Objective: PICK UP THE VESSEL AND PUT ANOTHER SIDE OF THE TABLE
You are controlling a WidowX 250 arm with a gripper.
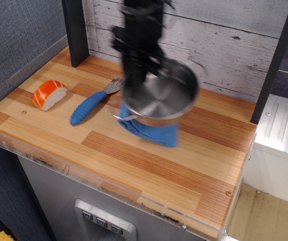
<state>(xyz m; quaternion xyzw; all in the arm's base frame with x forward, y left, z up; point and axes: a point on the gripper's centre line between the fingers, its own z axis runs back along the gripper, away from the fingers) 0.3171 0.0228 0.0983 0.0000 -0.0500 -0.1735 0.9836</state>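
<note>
One shallow round shiny stainless-steel vessel (160, 96) was recorded, raised clear of the striped light-and-dark wood-plank table (133, 165) and tilted, with its polished concave interior turned toward the camera. One thin wire loop handle was visible at the vessel's lower left rim. One black robot gripper (136, 68) was seen clamped on the vessel's left rim; heavy motion blur concealed the exact finger contact.

One blue cloth (151, 131) was counted. It was soft and crumpled, and it hung directly beneath the vessel, partly overlapped by the vessel's underside. Whether the cloth touched the table could not be determined.

One fork with a ribbed blue plastic handle and grey metal tines (95, 102) lay flat to the left of the vessel. One piece of toy salmon sushi (49, 93), orange with white stripes over a white base, sat further to the left of the vessel, beyond the fork.

One clear acrylic rim (98, 179) was fitted along the table's front edge, below the vessel. A whitewashed plank wall (234, 45) stood behind the vessel.
</note>
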